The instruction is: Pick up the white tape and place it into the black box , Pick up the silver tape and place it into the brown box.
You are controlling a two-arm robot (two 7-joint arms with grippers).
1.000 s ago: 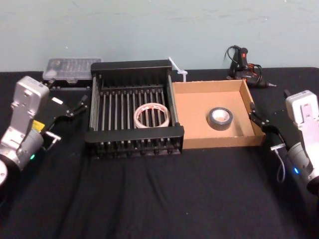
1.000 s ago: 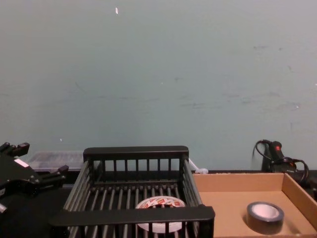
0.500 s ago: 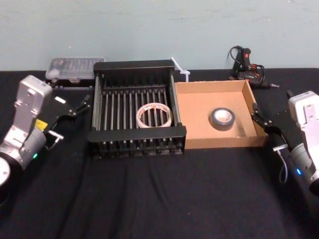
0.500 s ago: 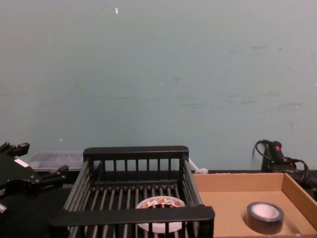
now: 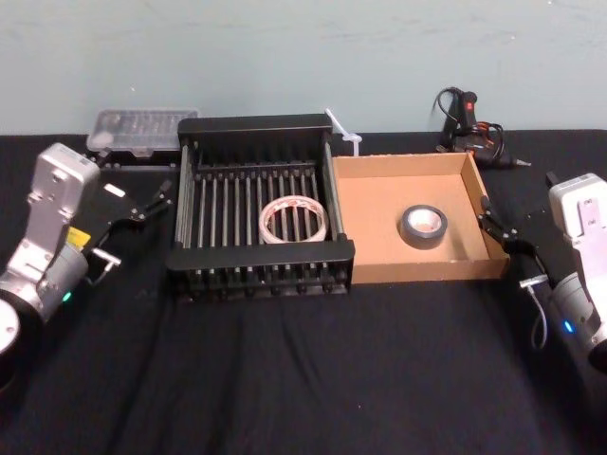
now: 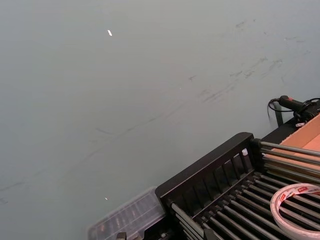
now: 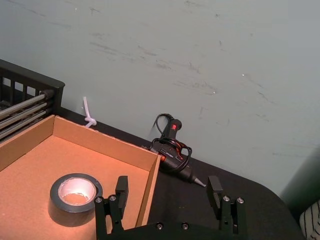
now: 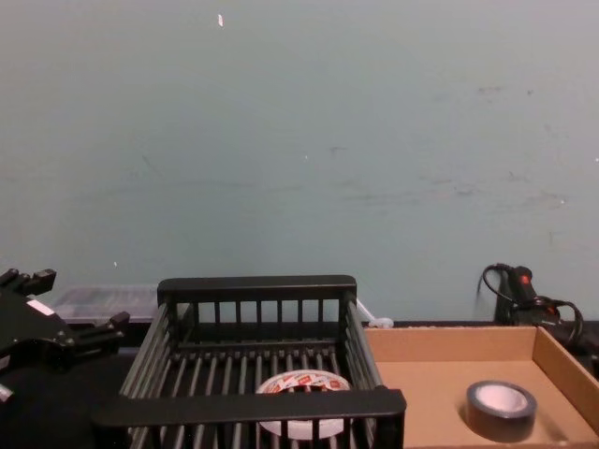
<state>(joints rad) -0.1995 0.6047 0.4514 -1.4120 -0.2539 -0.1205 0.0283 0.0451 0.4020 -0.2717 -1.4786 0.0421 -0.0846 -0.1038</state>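
The white tape [image 5: 294,220] with red print lies flat on the slatted floor of the black box [image 5: 258,256], and shows there too as white tape [image 8: 301,385] and white tape [image 6: 296,205]. The silver tape [image 5: 423,224] rests on the floor of the brown box [image 5: 379,269], also seen as silver tape [image 7: 75,198] and silver tape [image 8: 501,407]. My left gripper [image 5: 142,210] hangs open just left of the black box, empty. My right gripper [image 5: 501,227] is open and empty beside the brown box's right wall; in its wrist view the right gripper [image 7: 168,189] straddles that wall.
A clear plastic case [image 5: 142,128] sits behind the left gripper. A glue gun [image 5: 465,121] with a coiled cord lies at the back right, and a white zip tie [image 5: 341,135] lies behind the two boxes. Black cloth [image 5: 303,370] covers the open table in front.
The head view has shifted slightly. Both tapes lie still in their boxes and both grippers keep their places, open.
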